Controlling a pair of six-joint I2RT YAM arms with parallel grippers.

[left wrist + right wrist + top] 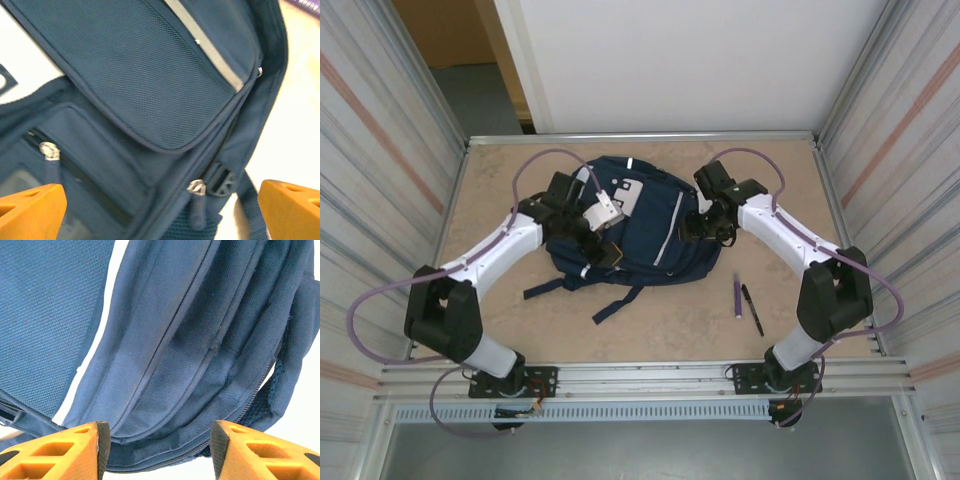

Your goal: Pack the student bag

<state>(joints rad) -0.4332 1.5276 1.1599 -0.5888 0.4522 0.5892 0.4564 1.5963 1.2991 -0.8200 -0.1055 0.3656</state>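
Over the large navy-blue fabric backpack (640,235), flat on the beige tabletop (670,320): my left claw (160,192) hung wide open above a metal zipper pull (196,187), probably to work it. My right claw (159,430) straddled the bag's side seam, half-parted. Couldn't tell whether it pinched fabric.

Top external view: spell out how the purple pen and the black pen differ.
The purple pen is shorter and thicker; the black pen is longer and slimmer. The purple pen lies almost straight up the picture; the black pen slants, its near end pointing right. The purple pen is closer to the student bag than the black pen. Both lie flat on the table, outside the bag.
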